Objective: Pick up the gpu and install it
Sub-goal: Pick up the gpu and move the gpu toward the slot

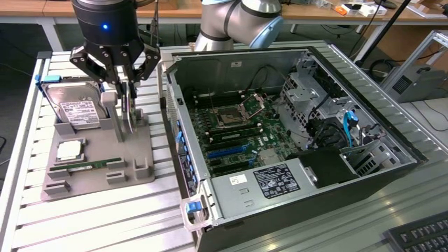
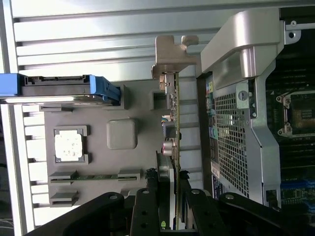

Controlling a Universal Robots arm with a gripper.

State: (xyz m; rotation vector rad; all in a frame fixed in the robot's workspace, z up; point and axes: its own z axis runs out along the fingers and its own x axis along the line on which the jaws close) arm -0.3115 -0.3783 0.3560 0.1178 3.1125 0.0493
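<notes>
The gpu [image 1: 127,123] stands on edge over the grey holder tray [image 1: 91,184], its silver bracket at one end. My gripper [image 1: 125,98] comes down from above, and its two black fingers are pressed against the card's two faces, shut on it. In the wrist view the gpu [image 2: 176,123] runs edge-on away from the fingers [image 2: 165,184], with its bent metal bracket at the far end. I cannot tell whether the card has left its slot in the tray. The open computer case [image 1: 294,136] lies just to the exterior view's right of the card.
On the tray sit a hard drive with blue handles [image 1: 77,107], a CPU [image 1: 70,150] and a narrow RAM stick [image 1: 87,166]. The case's perforated wall [image 2: 236,137] stands close beside the card. The motherboard [image 1: 238,131] lies exposed inside. A keyboard corner [image 1: 420,236] is at the front right.
</notes>
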